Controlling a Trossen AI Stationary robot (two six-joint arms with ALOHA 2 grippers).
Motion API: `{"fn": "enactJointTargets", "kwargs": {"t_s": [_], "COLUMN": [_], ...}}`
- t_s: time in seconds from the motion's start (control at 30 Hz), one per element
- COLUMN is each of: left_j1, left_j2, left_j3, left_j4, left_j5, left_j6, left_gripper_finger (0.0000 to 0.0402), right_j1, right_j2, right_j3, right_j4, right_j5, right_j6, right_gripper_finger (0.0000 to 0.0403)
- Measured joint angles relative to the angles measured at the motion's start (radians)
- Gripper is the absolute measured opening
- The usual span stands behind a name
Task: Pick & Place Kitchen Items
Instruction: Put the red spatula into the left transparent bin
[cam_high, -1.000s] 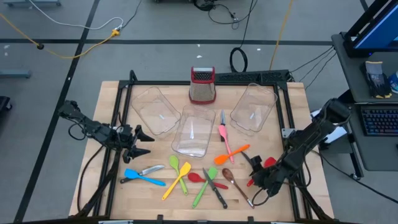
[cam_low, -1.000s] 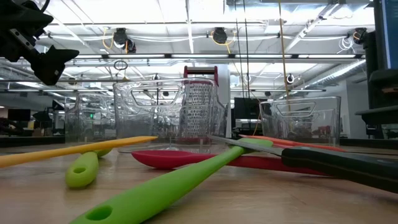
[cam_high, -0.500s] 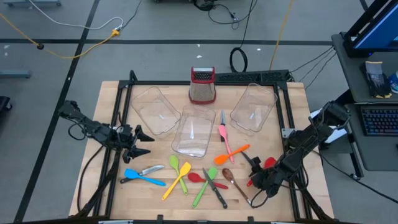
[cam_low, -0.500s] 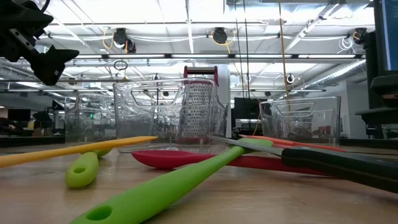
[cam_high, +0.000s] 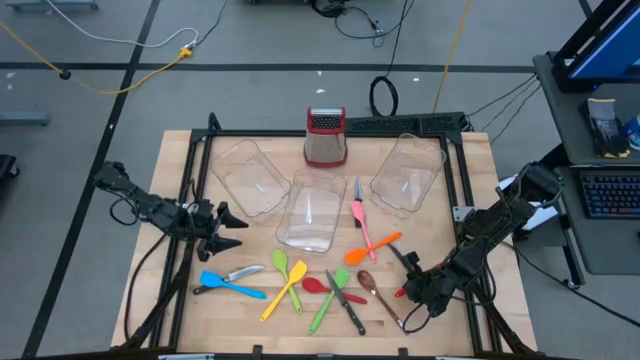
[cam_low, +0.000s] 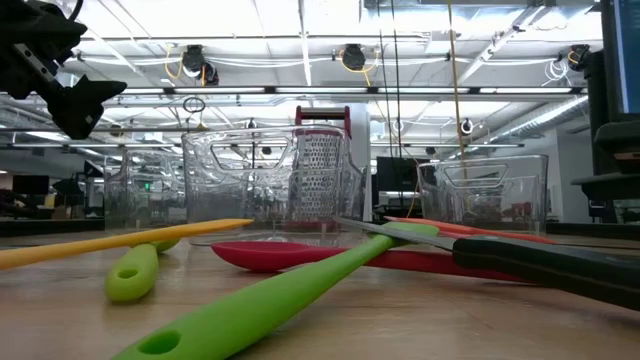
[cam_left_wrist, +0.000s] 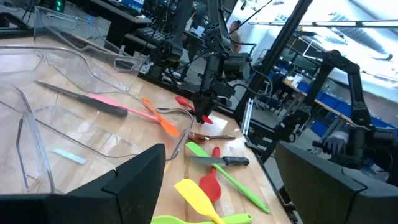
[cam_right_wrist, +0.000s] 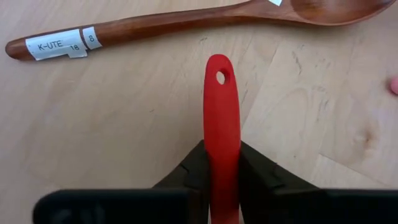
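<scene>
Wooden table (cam_high: 180, 310), three clear bins (cam_high: 310, 210) across the middle, box grater (cam_high: 325, 137) at the back, bright spatulas (cam_high: 285, 290), knives (cam_high: 347, 300) and brown spoon (cam_high: 375, 290) scattered up front

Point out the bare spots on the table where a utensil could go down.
Bare wood lies between the left bin and the blue spatula, under the left gripper, and along the table's right edge beyond the right bin. The front middle is crowded: the green spatula, black-handled knife and brown spoon lie packed together.
</scene>
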Motion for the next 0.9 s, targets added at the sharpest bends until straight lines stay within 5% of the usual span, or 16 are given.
{"fn": "enactJointTargets", "kwargs": {"t_s": [0.47,0.9], "left_j1": [0.0,0.0], "left_j2": [0.0,0.0], "left_j3": [0.0,0.0], "left_j4": [0.0,0.0], "left_j5": [0.0,0.0], "left_j6": [0.008,0.004], "left_gripper_finger": [0.0308,0.0308], "right_j1": [0.0,0.0], "right_j2": [-0.001,-0.002], "right_j3": [0.183,0.399], "right_j4": [-0.15,-0.171], "right_j5": [0.009,0.271], "right_j6": [-0.111,-0.556], "right_gripper_finger": [0.0041,0.0041]}}
